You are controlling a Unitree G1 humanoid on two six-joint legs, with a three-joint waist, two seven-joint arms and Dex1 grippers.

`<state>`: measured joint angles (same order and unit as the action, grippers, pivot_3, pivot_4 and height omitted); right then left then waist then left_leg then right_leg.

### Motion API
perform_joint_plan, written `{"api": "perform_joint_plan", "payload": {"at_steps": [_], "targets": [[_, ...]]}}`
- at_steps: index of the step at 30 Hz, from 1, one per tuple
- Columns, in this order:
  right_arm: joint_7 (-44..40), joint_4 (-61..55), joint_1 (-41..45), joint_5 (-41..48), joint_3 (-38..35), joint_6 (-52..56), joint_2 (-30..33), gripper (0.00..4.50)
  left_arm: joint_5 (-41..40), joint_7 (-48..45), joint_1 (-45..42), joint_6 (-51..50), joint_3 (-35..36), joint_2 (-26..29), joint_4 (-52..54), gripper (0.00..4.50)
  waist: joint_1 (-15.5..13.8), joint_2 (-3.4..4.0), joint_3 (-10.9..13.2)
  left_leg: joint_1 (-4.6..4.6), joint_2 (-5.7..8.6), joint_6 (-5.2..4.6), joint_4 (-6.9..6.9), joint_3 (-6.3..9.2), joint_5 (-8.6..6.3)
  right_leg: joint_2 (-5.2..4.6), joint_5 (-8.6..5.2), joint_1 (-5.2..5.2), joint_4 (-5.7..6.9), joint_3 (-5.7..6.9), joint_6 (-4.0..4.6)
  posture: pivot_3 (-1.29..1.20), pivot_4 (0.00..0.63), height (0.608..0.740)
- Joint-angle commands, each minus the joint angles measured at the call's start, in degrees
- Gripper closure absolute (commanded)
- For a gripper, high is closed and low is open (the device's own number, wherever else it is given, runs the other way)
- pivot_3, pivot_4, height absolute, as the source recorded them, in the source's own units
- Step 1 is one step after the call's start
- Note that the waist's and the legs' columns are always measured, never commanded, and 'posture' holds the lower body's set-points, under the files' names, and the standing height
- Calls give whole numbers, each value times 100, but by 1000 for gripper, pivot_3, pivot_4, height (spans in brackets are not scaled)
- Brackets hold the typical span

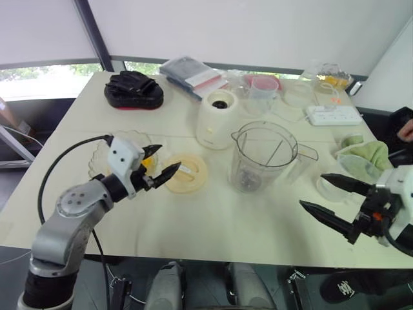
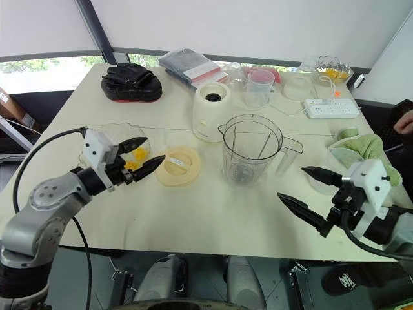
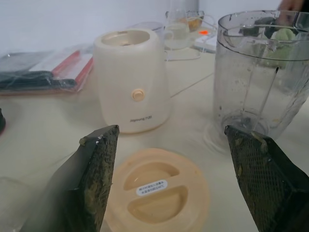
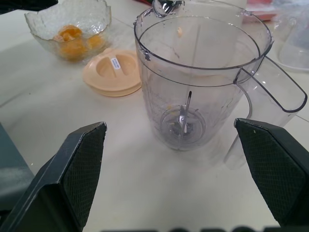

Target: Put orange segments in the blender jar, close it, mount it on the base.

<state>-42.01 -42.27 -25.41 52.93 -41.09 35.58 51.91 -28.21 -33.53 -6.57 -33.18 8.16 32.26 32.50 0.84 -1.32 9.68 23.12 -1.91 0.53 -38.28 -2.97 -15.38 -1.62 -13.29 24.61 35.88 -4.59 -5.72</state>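
Observation:
Several orange segments (image 2: 135, 157) lie in a scalloped glass dish (image 2: 111, 133) at the table's left. My left gripper (image 1: 169, 158) hovers open and holds nothing, just past that dish and above the pale-yellow lid (image 1: 186, 173); its fingers (image 3: 96, 179) frame the lid (image 3: 157, 191). The clear blender jar (image 1: 261, 155) stands upright at mid-table with only its blade hub inside. The cream base (image 1: 216, 119) stands just behind and to the left of it. My right gripper (image 2: 292, 183) is open and holds nothing, near the front right edge, pointing at the jar (image 4: 198, 77).
A black padded glove (image 1: 133, 90) and plastic packets (image 1: 193, 74) lie at the back. A pink-rimmed cup (image 1: 263, 87), a white power strip (image 1: 332, 115), a green cloth (image 1: 368, 155) and a far bowl of fruit (image 1: 334, 76) fill the right side. A person's hand (image 1: 406, 129) shows at the right edge.

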Motion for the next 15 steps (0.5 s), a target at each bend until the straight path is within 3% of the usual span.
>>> {"api": "perform_joint_plan", "payload": {"at_steps": [1, 15], "targets": [[-45, -48, 162, 136, -158, 82, 70, 28, -105, -20, 82, 132, 119, 1, 219, 859, 3, -1, 0, 1, 0, 0, 0, 0, 0, 0, 0, 0, -2, 0, 0, 0, 150, 740], [38, -137, 387, 61, 13, 173, -77, 28, -75, -29, -39, 191, 0, 37, 26, 859, 2, -2, 0, 4, 0, 0, 0, 0, 0, 0, 0, 0, -10, 1, 0, 0, 150, 740]]}}
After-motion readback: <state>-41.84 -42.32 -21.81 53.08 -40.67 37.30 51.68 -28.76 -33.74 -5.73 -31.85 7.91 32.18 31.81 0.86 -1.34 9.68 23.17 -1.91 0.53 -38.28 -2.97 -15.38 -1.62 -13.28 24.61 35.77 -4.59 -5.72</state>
